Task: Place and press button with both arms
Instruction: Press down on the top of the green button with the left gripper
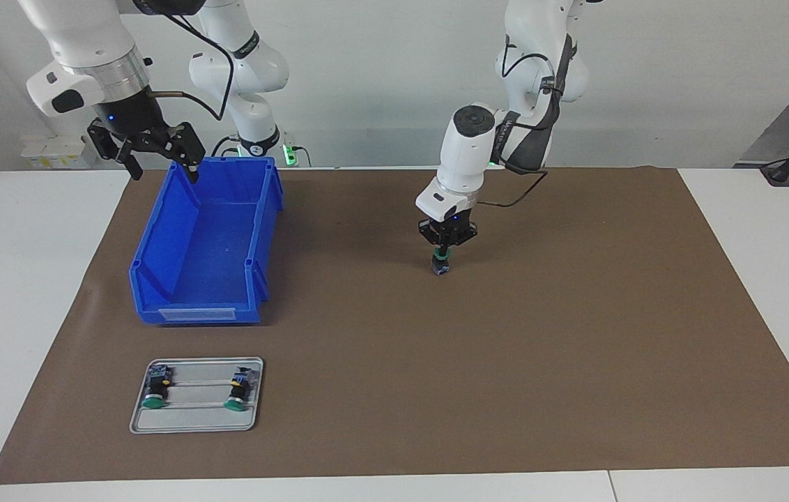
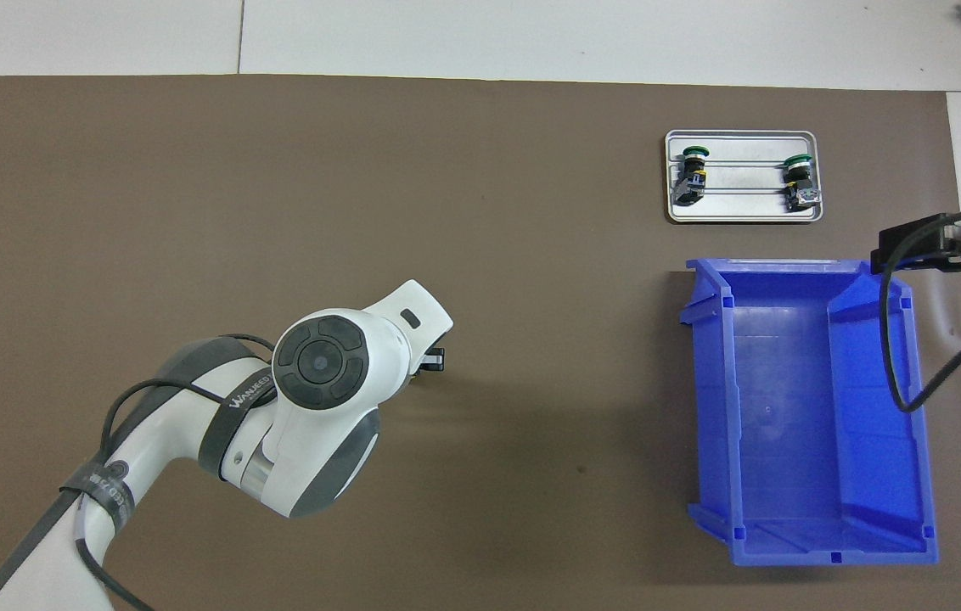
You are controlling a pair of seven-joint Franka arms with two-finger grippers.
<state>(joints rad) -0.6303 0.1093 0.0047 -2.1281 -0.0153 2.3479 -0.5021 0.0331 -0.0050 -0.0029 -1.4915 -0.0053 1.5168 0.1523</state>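
A button (image 1: 442,265) with a green cap stands upright on the brown mat (image 1: 576,335), near the middle of the table. My left gripper (image 1: 443,252) points straight down onto it, shut, with its fingertips meeting on the green cap. In the overhead view the left arm (image 2: 323,365) hides the button. My right gripper (image 1: 163,171) hangs open and holds nothing, over the blue bin's end farthest from the robots. The right arm waits there.
The blue bin (image 1: 192,315) sits toward the right arm's end of the table, with nothing in it. A grey tray (image 1: 196,422), farther from the robots than the bin, holds two more green-capped buttons (image 1: 155,390) (image 1: 236,390) lying on their sides.
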